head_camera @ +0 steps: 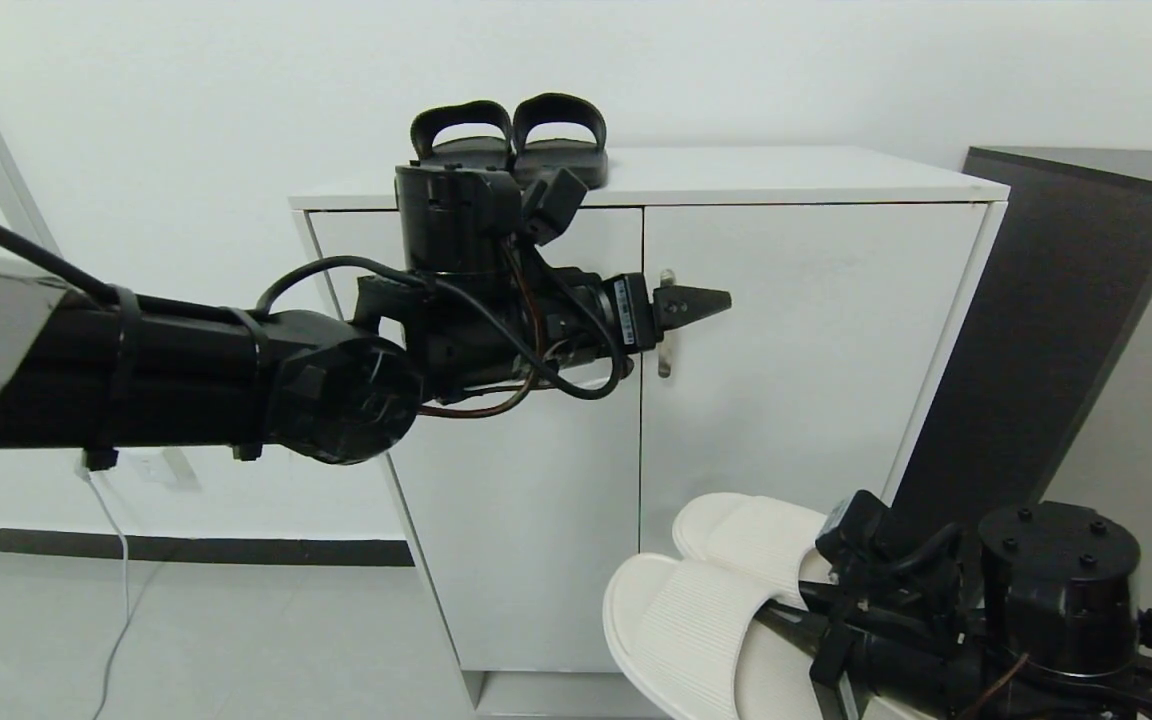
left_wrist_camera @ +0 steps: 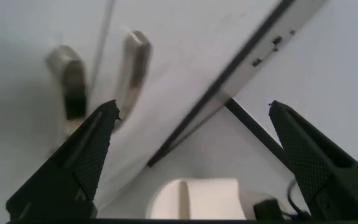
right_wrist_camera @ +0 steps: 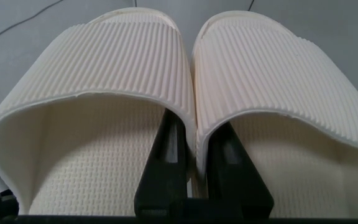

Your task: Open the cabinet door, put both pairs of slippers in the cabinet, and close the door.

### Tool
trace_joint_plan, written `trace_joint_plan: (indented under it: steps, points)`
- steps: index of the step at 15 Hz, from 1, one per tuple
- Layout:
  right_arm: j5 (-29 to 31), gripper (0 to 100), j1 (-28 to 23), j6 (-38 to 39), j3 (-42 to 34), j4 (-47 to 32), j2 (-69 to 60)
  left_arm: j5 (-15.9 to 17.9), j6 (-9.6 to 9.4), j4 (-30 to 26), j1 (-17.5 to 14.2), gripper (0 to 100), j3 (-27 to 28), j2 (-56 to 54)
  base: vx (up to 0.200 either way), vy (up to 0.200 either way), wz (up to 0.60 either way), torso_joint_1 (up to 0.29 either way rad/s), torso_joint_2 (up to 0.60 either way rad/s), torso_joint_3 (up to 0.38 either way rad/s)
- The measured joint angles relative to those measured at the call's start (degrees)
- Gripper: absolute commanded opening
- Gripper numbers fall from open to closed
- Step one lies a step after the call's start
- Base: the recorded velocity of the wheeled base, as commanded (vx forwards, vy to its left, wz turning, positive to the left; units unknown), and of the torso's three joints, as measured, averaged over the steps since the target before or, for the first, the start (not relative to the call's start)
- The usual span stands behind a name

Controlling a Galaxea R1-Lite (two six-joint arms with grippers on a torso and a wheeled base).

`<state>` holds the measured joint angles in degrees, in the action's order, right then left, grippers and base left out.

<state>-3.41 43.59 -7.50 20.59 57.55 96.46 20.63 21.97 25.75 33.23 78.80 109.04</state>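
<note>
A white two-door cabinet (head_camera: 796,330) stands with both doors closed, its metal handles (head_camera: 665,325) at the middle seam. A pair of black slippers (head_camera: 508,135) rests on its top. My left gripper (head_camera: 704,300) is open, held at handle height just in front of the seam; in the left wrist view the handles (left_wrist_camera: 132,68) lie beyond the left gripper (left_wrist_camera: 194,134), near one fingertip. My right gripper, low at the right, is shut on a pair of white slippers (head_camera: 706,600), its fingers (right_wrist_camera: 166,168) pinching the two inner walls of the white slippers (right_wrist_camera: 185,81) together.
A dark grey cabinet (head_camera: 1066,330) stands right of the white one. A white wall lies behind, with a cable (head_camera: 121,590) hanging at the left down to the grey floor (head_camera: 186,650).
</note>
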Motion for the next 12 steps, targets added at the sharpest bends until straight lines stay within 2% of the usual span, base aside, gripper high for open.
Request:
trace_joint_plan:
  steps: [7,8,12]
  points:
    - [-0.02,0,0.00,-0.05,-0.48,-0.07,0.00,-1.63,0.06,-0.18,-0.33,100,7.11,5.69,0.000,0.000,0.00,0.000,0.00,0.000]
    - [-0.04,0,0.04,-0.05,-0.52,-0.07,-0.02,-1.66,0.06,-0.11,-0.33,0,7.39,6.23,0.000,0.000,0.00,0.000,0.00,0.000]
    - [-0.39,0,0.06,-0.55,-1.17,-0.10,-0.10,-2.16,0.06,-0.24,-0.44,0,6.14,6.74,0.000,0.000,0.00,0.000,0.00,0.000]
